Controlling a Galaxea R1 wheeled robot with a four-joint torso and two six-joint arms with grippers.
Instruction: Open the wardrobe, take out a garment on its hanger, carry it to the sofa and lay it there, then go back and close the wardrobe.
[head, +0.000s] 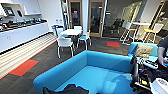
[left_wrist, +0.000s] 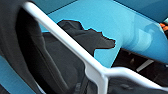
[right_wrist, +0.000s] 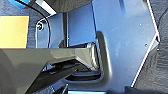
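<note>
Head view, left to right: white kitchen counter (head: 23, 31) at 10 o'clock, items on it too blurred to name. White table (head: 71, 32) with white chairs (head: 65, 43) at 12 o'clock, wooden doors (head: 96, 16) behind. High table with stools (head: 140, 28) at 2 o'clock. Orange floor patches (head: 23, 67) at 9 o'clock and past the chairs. The blue sofa (head: 75, 67) takes the lower middle; a second blue seat with a tan cushion (head: 143, 50) sits at 3 o'clock. A person's arm (head: 162, 48) is cut off by the right edge, with control gear (head: 150, 75) below it, hard to make out. The black garment (head: 68, 89) lies on the sofa seat at 6 o'clock, cut off by the bottom edge.

Left wrist view: the white hanger (left_wrist: 95, 72) crosses close to the lens, black garment (left_wrist: 82, 37) draped under it and resting on the blue sofa (left_wrist: 105, 17) seat. Left gripper fingers can't be made out; can't tell whether it grips the hanger.

Right wrist view: robot plate and bar, dark carpet (right_wrist: 157, 75), a yellow-orange patch (right_wrist: 13, 31). Right gripper state: can't tell.

No readable writing or labels anywhere.
</note>
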